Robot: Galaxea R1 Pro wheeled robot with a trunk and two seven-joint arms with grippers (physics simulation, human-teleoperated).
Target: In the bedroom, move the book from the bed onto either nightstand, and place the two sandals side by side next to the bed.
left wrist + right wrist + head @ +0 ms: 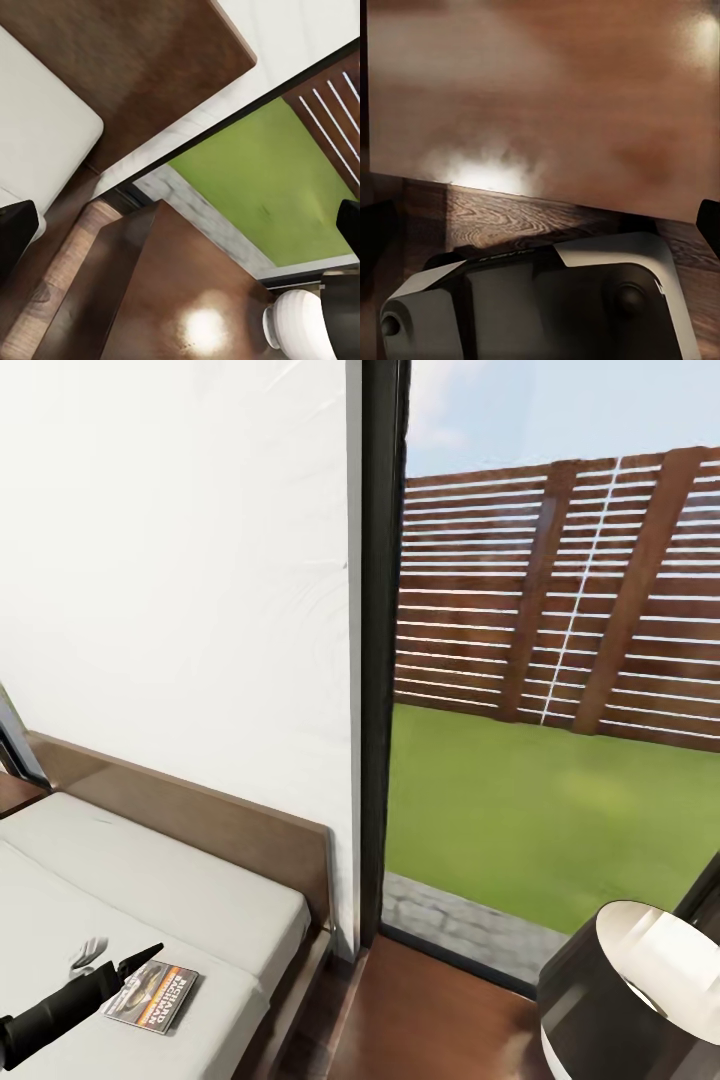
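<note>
The book (pixel 152 996), grey-white with an orange band, lies flat on the off-white mattress of the bed (pixel 190 900), near the corner by the headboard. My left gripper (pixel 135 963) hovers in the air, pointing toward the nightstand. In the left wrist view this gripper (pixel 180 229) is open with nothing between its fingers (pixel 15 232). Past them lies the glossy dark-brown nightstand (pixel 187 300) beside the bed (pixel 37 142). My right gripper (pixel 540 225) is open, low over the wood floor (pixel 510 217). A sandal is in view on the bed, just left of the book.
A lamp with a dark shade (pixel 630 990) and a white base (pixel 296 319) stands on the nightstand. A tall dark-framed window (pixel 383 660) shows grass and a slatted fence. The robot's own white base (pixel 547 300) sits under the right gripper.
</note>
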